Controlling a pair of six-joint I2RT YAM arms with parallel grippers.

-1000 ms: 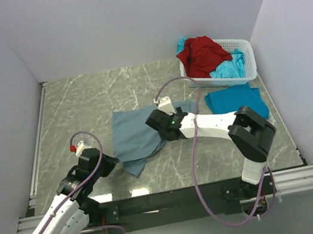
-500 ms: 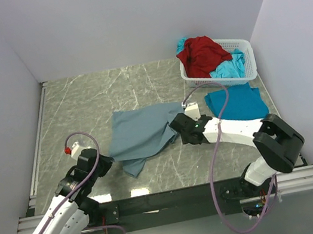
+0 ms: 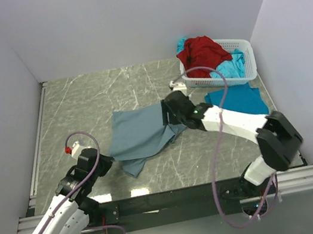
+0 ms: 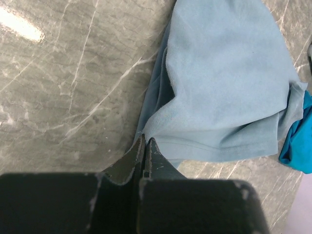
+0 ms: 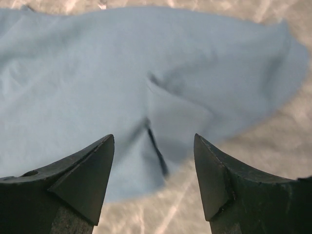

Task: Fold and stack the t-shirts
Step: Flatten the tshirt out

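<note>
The grey-blue shirt (image 3: 144, 134) lies rumpled in the middle of the table (image 3: 82, 106), a bit nearer the front edge. The left gripper (image 3: 106, 161) is pinched tight on the shirt's left corner. The left wrist view shows the cloth running right into its closed tips, which look tiny from the top. The right gripper (image 3: 170, 109) hangs over the shirt's right end. Only the right wrist view shows its jaws wide apart with nothing in them. Only the top view shows the whole turquoise shirt (image 3: 239, 102), flat near the right edge. It also shows the white basket (image 3: 245, 47) in the far right corner, with a red shirt (image 3: 201, 54) heaped inside.
</note>
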